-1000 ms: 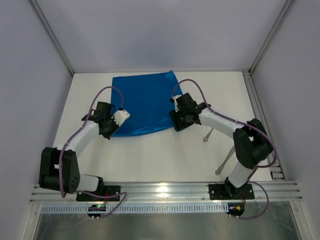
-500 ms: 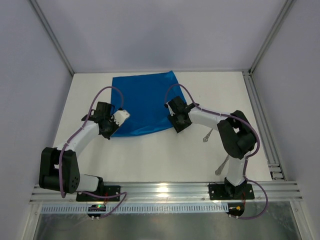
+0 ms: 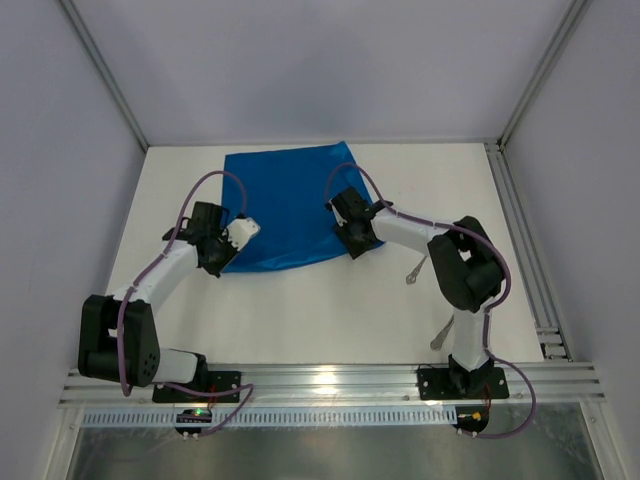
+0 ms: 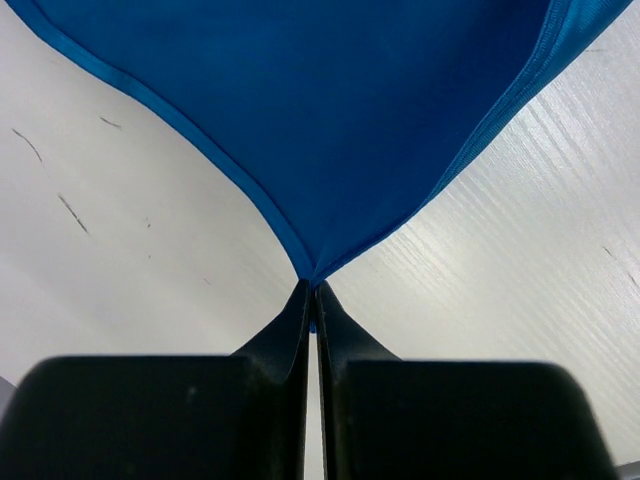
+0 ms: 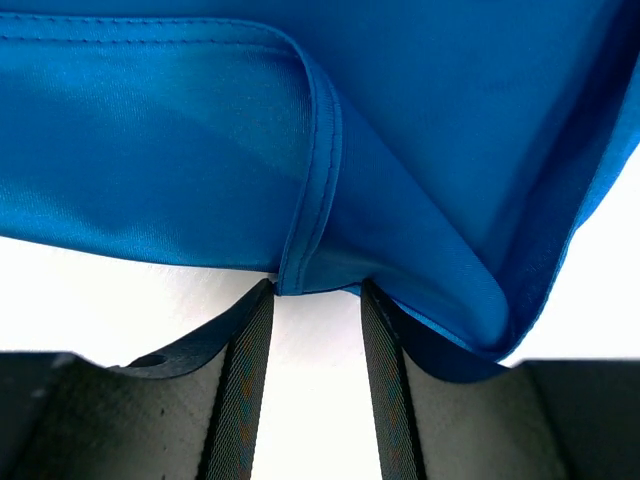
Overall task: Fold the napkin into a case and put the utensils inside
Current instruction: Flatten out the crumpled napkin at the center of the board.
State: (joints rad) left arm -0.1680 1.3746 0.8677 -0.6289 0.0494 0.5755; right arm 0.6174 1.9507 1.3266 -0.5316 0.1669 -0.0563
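Moved: your right arm [image 3: 405, 232] swung left to the bright blue cloth napkin [image 3: 285, 200] | right fingers [image 5: 240, 380] apart, folded hem just ahead at their tips | left fingers [image 4: 285, 340] clamped on its near-left corner

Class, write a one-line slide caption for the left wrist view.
Left gripper shut on a corner of the blue napkin, over the white table.

The napkin [image 3: 290, 205] is plain bright blue, 2 utensils [image 3: 415, 270] silver, table [image 3: 330, 310] white.
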